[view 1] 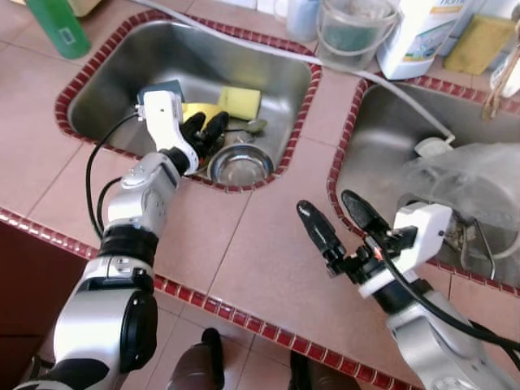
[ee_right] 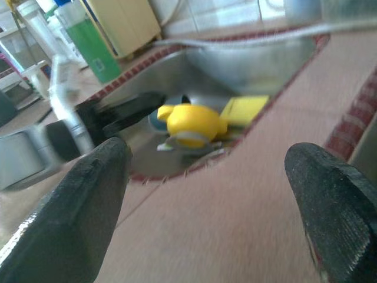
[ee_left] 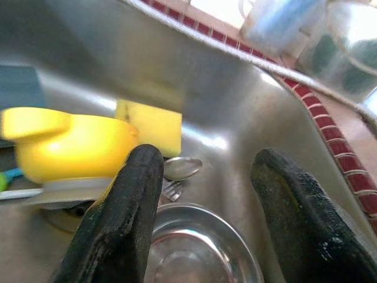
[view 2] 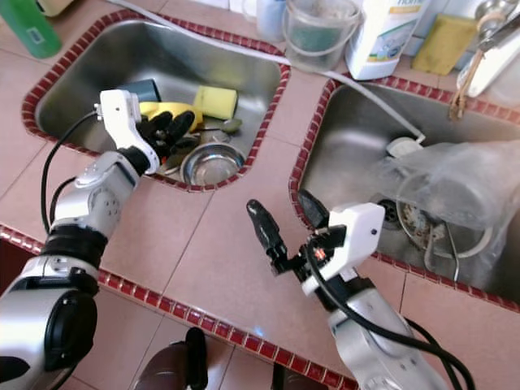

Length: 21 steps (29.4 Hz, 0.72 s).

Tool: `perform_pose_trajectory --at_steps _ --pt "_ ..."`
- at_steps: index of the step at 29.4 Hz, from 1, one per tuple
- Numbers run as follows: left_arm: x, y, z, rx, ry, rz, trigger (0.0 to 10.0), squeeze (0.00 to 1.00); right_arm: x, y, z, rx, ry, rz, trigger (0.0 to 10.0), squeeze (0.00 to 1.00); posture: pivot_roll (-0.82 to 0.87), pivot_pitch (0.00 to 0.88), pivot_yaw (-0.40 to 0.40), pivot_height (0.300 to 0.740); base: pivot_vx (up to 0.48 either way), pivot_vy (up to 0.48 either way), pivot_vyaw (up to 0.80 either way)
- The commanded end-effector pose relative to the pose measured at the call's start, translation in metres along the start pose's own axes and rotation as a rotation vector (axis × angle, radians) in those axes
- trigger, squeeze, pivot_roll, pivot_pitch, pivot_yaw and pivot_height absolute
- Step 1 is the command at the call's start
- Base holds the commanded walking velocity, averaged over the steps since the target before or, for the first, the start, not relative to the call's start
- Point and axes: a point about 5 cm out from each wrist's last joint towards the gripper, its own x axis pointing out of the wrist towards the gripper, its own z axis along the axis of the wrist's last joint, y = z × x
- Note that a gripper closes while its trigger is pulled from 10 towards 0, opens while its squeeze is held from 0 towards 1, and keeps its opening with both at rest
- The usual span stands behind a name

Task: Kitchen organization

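Inspection finds the left gripper [view 1: 205, 128] held above the left sink [view 1: 106, 89], its two black fingers [ee_left: 118, 218] spread apart and holding nothing, poised well above and to the left of a small steel bowl [view 1: 240, 164] that sits on the basin floor by the front wall. Just beyond the bowl lie a spoon [ee_left: 182, 167] and what appears to be a fork, with a yellow cup-like item [ee_left: 73, 144] lying on its side and a yellow sponge [view 1: 240, 101] behind it (a dark blue object next to the cup is too blurred to identify). The right gripper [view 1: 341, 226] hovers over the tiled counter [view 1: 244, 252] between the two basins, fingers likewise parted and empty; the right sink [view 1: 382, 138] holds a crumpled clear plastic bag [view 1: 463, 183]. A green bottle [view 1: 57, 28], a clear pitcher [view 1: 353, 32] and a white detergent bottle [view 1: 418, 32] stand along the back of the counter. In my judgement the step in hand is the approach to pick an item out of the left basin, most probably the steel bowl, and no grasp is yet made. The next move calls for the fingers to descend astride the bowl's rim and close firmly, since thin polished steel is apt to slip; the adjacent cutlery may be disturbed.
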Motion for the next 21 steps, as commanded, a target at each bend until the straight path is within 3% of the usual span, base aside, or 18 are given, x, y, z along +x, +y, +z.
perform_pose_trajectory --at_steps 1,9,10,12,13,21 --pt "-0.004 0.000 0.000 -0.003 -0.007 -0.002 10.0 1.00 0.001 -0.006 0.000 -0.029 -0.020 -0.036 10.0 0.00 -0.02 0.143 0.049 0.740 0.000 0.000 0.00" --pt "-0.008 -0.007 -0.005 0.000 -0.029 -0.004 10.0 1.00 0.015 -0.021 -0.002 -0.099 -0.068 -0.093 10.0 0.00 -0.02 0.081 0.040 0.740 0.000 0.000 0.00" --pt "-0.011 -0.010 -0.008 0.017 -0.031 -0.001 10.0 0.78 0.018 -0.024 -0.004 -0.122 -0.078 -0.114 10.0 0.00 -0.03 0.070 0.038 0.740 0.000 0.000 0.00" --pt "-0.012 -0.011 -0.010 0.025 -0.031 0.001 10.0 0.78 0.019 -0.025 -0.006 -0.134 -0.078 -0.120 10.0 0.00 -0.03 0.068 0.037 0.740 0.000 0.000 0.00" --pt "-0.013 -0.012 -0.013 0.029 -0.029 0.004 10.0 0.00 0.020 -0.026 -0.008 -0.147 -0.076 -0.129 10.0 0.00 -0.03 0.061 0.038 0.740 0.000 0.000 0.00" --pt "-0.027 -0.020 -0.040 0.078 0.018 0.018 10.0 0.00 0.020 -0.036 -0.031 -0.236 -0.037 -0.167 10.0 0.00 -0.02 0.037 0.031 0.740 0.000 0.000 0.00"
